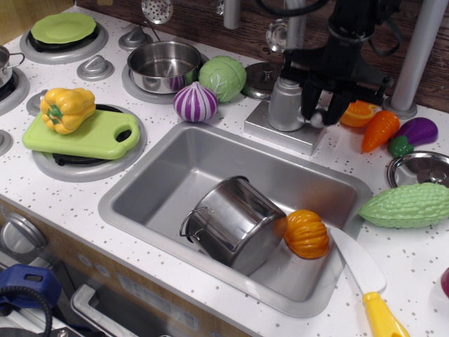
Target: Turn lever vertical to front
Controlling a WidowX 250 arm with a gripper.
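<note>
The faucet [284,104] stands behind the sink, with a stubby barrel on its right side. The lever [320,118] is mostly hidden: only a small silver rounded bit shows between the fingers at the barrel's end. My black gripper [323,112] has come down over the barrel from above. Its two fingers [307,105] stand apart, one on each side of the lever. I cannot tell whether they touch it.
A steel pot [235,221] and an orange pumpkin [306,234] lie in the sink [126,189]. An orange half [359,111], carrot [379,130] and eggplant [415,132] sit right of the faucet. A grey pole [414,56] stands behind them. An onion [196,102] and cabbage [222,78] sit to its left.
</note>
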